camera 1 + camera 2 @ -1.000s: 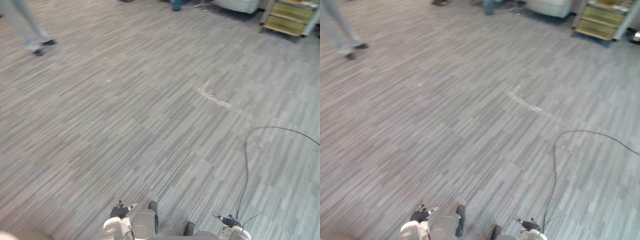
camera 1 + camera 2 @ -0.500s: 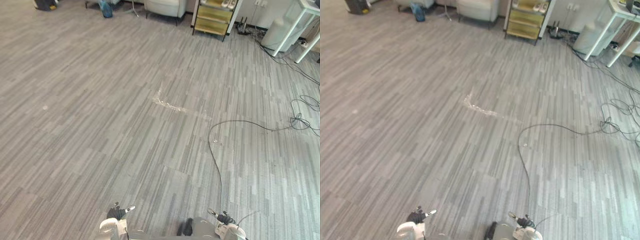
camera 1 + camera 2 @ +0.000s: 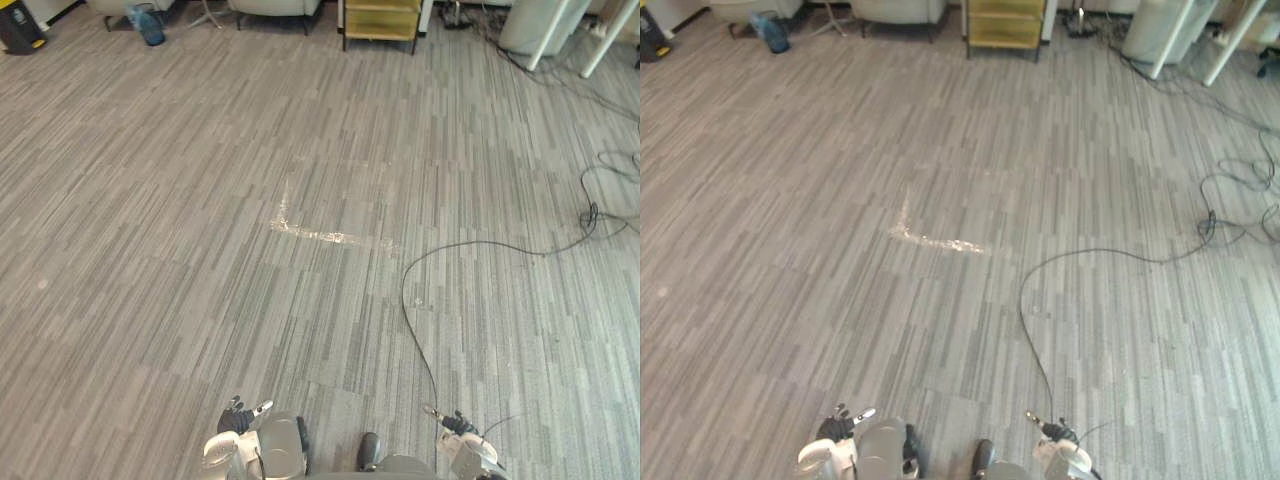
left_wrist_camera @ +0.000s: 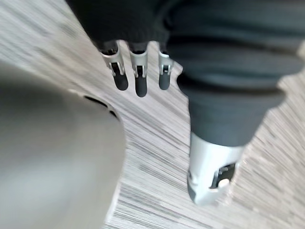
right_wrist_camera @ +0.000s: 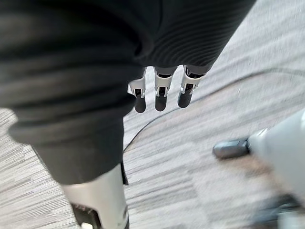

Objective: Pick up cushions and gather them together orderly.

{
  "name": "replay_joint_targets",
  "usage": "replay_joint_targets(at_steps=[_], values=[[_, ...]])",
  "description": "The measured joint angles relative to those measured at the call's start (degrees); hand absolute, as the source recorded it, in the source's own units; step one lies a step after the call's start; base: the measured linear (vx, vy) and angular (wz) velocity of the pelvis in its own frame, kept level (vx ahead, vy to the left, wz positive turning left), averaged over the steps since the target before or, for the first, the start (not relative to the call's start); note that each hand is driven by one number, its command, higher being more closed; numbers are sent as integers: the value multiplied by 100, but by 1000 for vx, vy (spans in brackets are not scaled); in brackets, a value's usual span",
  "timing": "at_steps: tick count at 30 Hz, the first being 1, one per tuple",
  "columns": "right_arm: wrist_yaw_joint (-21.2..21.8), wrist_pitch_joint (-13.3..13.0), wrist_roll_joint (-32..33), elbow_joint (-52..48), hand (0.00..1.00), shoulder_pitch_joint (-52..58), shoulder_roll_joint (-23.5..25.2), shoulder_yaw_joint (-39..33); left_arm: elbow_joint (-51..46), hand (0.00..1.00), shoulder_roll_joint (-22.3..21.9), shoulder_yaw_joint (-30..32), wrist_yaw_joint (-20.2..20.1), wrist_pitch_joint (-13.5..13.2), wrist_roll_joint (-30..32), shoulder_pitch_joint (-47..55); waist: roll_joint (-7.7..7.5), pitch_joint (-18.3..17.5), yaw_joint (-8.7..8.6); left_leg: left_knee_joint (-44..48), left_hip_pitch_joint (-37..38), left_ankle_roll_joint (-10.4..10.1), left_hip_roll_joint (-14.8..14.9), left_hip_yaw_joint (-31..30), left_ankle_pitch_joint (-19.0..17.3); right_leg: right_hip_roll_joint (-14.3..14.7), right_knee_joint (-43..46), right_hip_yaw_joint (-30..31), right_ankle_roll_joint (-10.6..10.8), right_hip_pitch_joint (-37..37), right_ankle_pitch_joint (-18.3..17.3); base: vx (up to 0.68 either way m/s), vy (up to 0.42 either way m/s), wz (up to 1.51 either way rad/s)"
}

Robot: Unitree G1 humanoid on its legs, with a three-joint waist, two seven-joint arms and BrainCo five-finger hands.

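Gathering seems not yet begun, with left hand (image 4: 139, 72) and right hand (image 5: 161, 93) hanging empty, fingers straight, over grey striped carpet floor (image 3: 180, 210), all cushions left to find

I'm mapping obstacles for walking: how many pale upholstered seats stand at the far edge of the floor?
2: one pale seat beside the yellow shelf unit, another by the blue bottle. Others may stand beyond the view.

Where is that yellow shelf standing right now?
The shelf stands at the room's far edge, about straight ahead in the eye views, between a pale armchair to its left and white table legs to its right.
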Motion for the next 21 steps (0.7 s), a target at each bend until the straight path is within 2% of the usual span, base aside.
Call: replay_joint_targets(at_steps=[1,2,4,5,6,7,8,9,10,11,12,13,14,15,16,17,18,19,20,21], values=[[-4,13,0,1,0,34,9,17,1,0,25,-35,2,-3,10,-1,-9,-62,105,-71,60,98,-88,18,602,-79,-77,142,155,147,-123,578,161,-35],[16,26,-1,0,0,36,62,52,17,0,67,-36,0,26,24,-30,-102,-140,88,-34,115,368,-278,47,582,-272,-75,159,258,210,-172,689,189,-26],[26,41,-1,-10,0,29,102,55,25,0,67,-22,-6,27,16,-48,-211,-126,55,185,175,545,-340,138,436,-406,-44,177,452,314,-34,621,149,-2],[33,46,-5,-8,0,35,118,53,25,0,76,43,-7,28,8,-51,-223,-124,96,503,285,605,-264,223,201,-419,348,294,577,334,59,616,163,-25],[56,44,-9,-3,0,43,138,101,68,0,99,93,-8,46,12,-34,-209,-136,96,643,571,618,-155,273,-21,-382,1310,331,664,138,77,383,108,-32],[72,43,-10,-4,0,56,145,132,84,0,123,80,-3,77,11,-4,-185,-149,87,573,796,622,-104,243,-114,-389,1980,273,870,-60,147,537,112,-36],[118,24,-10,-7,0,101,153,174,124,0,222,-71,0,123,7,64,-114,-155,1,146,1470,479,-70,-4,-465,-540,3987,188,1273,-901,76,451,65,-11],[114,25,-10,-5,0,107,167,175,184,0,285,-147,-4,137,4,28,-197,-133,-32,26,1656,470,-126,-11,-477,-642,4304,128,1138,-1042,-111,622,64,7],[112,38,-10,-7,0,175,162,205,278,0,337,-269,2,150,2,-16,-278,-141,-62,-257,2057,470,-192,-20,-478,-830,4514,-143,830,-1360,-475,263,8,20],[112,40,-10,-6,0,216,151,226,284,0,357,-273,5,150,-1,-20,-271,-138,-68,-356,2188,470,-186,-28,-478,-860,4452,-295,740,-1445,-568,424,-37,24],[115,41,-9,-6,0,308,136,261,284,0,373,-302,7,148,-23,-45,-239,-119,-115,-516,2459,470,-137,-88,-478,-864,3983,-635,568,-1662,-697,331,-58,31],[118,44,-9,-6,0,313,137,305,284,0,365,-313,8,145,-45,-82,-231,-115,-163,-555,2548,471,-98,-187,-478,-801,3437,-745,535,-1829,-671,498,-121,61],[119,56,-10,-4,0,365,140,330,282,0,384,-308,8,133,-43,-126,-230,-106,-232,-645,2660,473,-75,-349,-482,-713,2531,-712,513,-2033,-388,419,-170,71],[121,49,-1,-13,0,377,132,308,279,0,393,-305,6,130,-42,-133,-245,-98,-290,-696,2736,474,-74,-444,-501,-682,1993,-604,495,-2145,-97,436,-199,91],[119,46,-4,-23,0,362,73,290,280,0,383,-296,7,130,-39,-118,-249,-46,-377,-698,2909,372,-43,-594,-687,-656,1142,-353,562,-2230,507,452,-255,80],[120,46,-4,-24,0,385,52,264,283,0,385,-279,6,130,-27,-113,-273,-13,-379,-692,3088,233,-30,-700,-912,-661,746,-113,662,-2252,827,450,-305,74],[117,45,-5,-23,0,391,58,232,285,0,392,-257,5,131,-27,-89,-306,0,-374,-681,3200,120,-29,-751,-1080,-681,634,41,698,-2263,889,567,-393,61],[116,42,-6,-20,0,466,24,157,319,0,396,-244,12,139,-26,-28,-334,20,-392,-638,3464,70,41,-926,-1393,-654,1025,177,614,-2301,1383,587,-375,48],[118,41,-12,-18,0,433,-49,97,406,0,259,-244,5,142,-13,42,-85,-50,-354,-399,3481,93,257,-1052,-1462,-493,1638,85,464,-2452,1058,522,-304,34],[116,40,-13,-19,0,408,-60,82,409,0,198,-242,-2,140,6,109,-18,-91,-348,-69,3359,92,351,-1119,-1453,-448,1791,52,358,-2496,892,411,-237,25]])
